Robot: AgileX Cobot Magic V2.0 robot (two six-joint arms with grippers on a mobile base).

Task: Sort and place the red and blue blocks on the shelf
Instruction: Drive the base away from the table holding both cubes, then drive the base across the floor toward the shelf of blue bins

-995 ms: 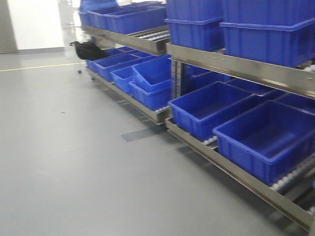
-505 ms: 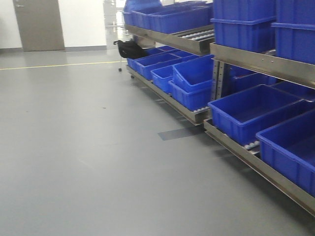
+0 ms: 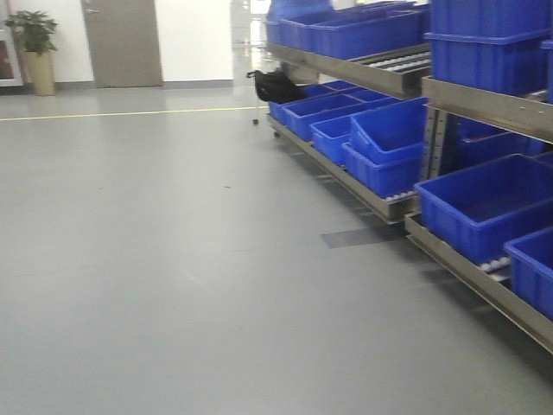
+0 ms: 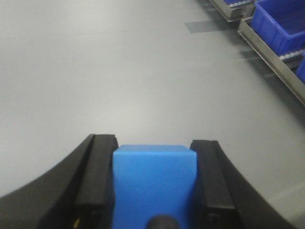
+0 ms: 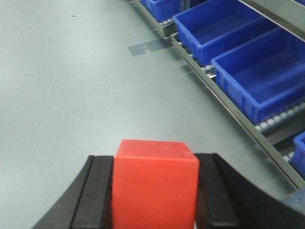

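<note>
Nearest, in the left wrist view: left claw [image 4: 153,160] closed onto a small matte sky-blue cube [image 4: 155,183], black pads [image 4: 100,176] flat against two opposite faces. Same on the other side: right claw [image 5: 155,164] clamped on a small matte bright red cube [image 5: 155,188], pinched left and right, front face roughly square to the camera. Both carried above the smooth grey floor [image 4: 119,71], not yet on any shelf.

Judging by looks: probably light and rigid, with plain flat sides and nothing fragile. Matte faces likely to hold well against the pads. Best held as now, across parallel faces and centred, never by an edge or corner, to avoid twisting on release. Likely to sit flat once set down on a level part. Could tip or lodge between rollers if let go over the roller rails.

Farther out, to the right: long metal rack [image 5: 257,137] with brushed-steel front rails and white rollers [image 5: 276,119], loaded with large dark-blue plastic bins [image 5: 257,81]. Well apart from both claws. On the floor just beside its foot, a dark rectangular patch [image 3: 354,238].

Farthest back in the front view: black bag [image 3: 276,86] near the rack's far end, then a yellow floor line [image 3: 130,112], a grey door [image 3: 121,43] and a potted plant [image 3: 34,47] in the corner.
</note>
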